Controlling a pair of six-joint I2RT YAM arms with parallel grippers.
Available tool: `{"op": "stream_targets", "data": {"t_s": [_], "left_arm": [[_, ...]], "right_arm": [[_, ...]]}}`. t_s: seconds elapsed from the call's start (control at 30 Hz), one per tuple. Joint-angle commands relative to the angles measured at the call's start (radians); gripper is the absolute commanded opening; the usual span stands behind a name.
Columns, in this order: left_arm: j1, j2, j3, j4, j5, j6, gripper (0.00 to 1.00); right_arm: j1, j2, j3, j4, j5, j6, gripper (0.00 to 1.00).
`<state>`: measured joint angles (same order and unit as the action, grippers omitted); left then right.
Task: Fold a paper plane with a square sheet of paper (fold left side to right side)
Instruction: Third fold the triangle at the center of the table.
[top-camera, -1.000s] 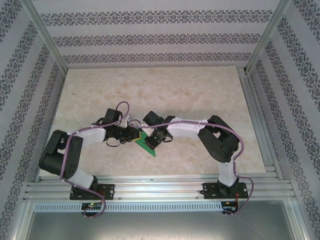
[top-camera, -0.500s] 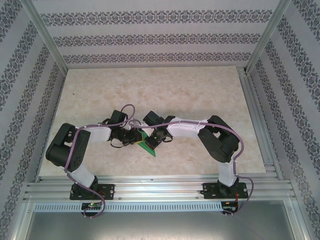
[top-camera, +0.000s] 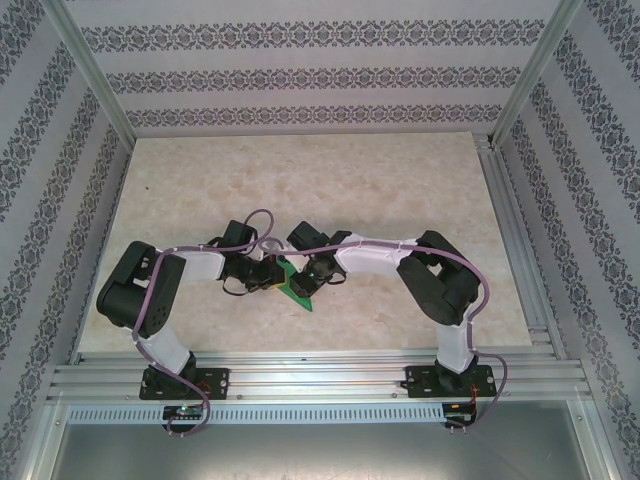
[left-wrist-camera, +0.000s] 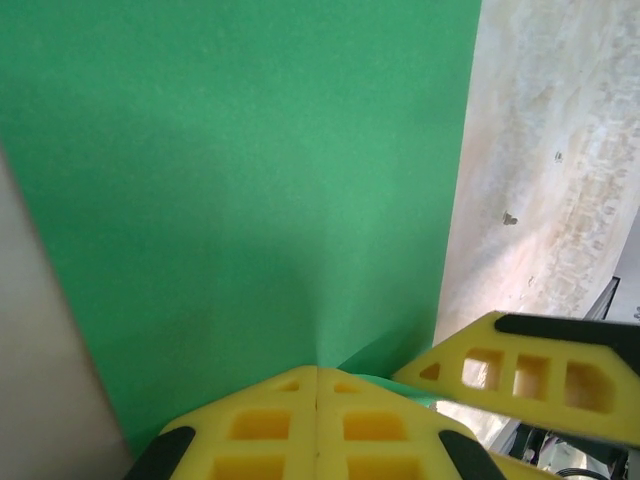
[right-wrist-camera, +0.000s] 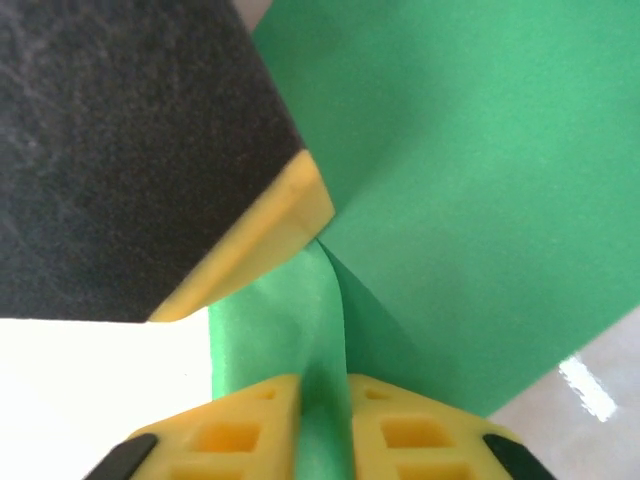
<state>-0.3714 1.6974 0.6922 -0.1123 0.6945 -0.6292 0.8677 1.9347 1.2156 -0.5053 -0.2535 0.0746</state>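
Note:
The square sheet of paper (top-camera: 298, 291), bright green, is held partly raised off the table near its front middle, with both grippers meeting at it. My left gripper (top-camera: 276, 277) comes in from the left. In the left wrist view its yellow fingers (left-wrist-camera: 317, 372) are pressed together on the paper's (left-wrist-camera: 250, 180) near edge, where a crease rises. My right gripper (top-camera: 306, 275) comes in from the right. Its jaws (right-wrist-camera: 322, 382) stand slightly apart with a fold of the paper (right-wrist-camera: 480, 170) running between them. One finger of the left gripper (right-wrist-camera: 255, 235) sits just beyond.
The marble-patterned table (top-camera: 330, 180) stretches behind and to both sides of the arms. Patterned walls and aluminium frame rails (top-camera: 515, 230) enclose it. One finger of the right gripper (left-wrist-camera: 525, 375) crosses the lower right of the left wrist view.
The left arm's elbow has swung right and its gripper has come down lower at the paper. The right gripper's jaws have parted a little; the paper stays about where it was.

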Motion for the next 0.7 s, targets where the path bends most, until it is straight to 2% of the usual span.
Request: {"op": "stream_targets", "data": {"t_s": [0.0,0.17,0.4,0.5,0.67], "left_arm": [[-0.023,0.058,-0.042,-0.058,-0.116,0.038,0.02],[-0.027,0.053,-0.052,-0.078,-0.138,0.047,0.02],[-0.029,0.038,-0.047,-0.1,-0.165,0.051,0.01],[-0.029,0.036,-0.046,-0.103,-0.173,0.051,0.01],[-0.029,0.029,-0.043,-0.12,-0.188,0.056,0.0]], "right_arm": [[-0.029,-0.091,-0.005,-0.044,0.059,0.038,0.27],[-0.042,-0.18,-0.021,-0.067,0.083,0.086,0.32],[0.012,-0.192,-0.104,0.105,-0.102,0.251,0.16],[0.035,-0.139,-0.1,0.141,-0.11,0.278,0.12],[0.055,-0.08,-0.078,0.162,-0.114,0.279,0.12]]}}
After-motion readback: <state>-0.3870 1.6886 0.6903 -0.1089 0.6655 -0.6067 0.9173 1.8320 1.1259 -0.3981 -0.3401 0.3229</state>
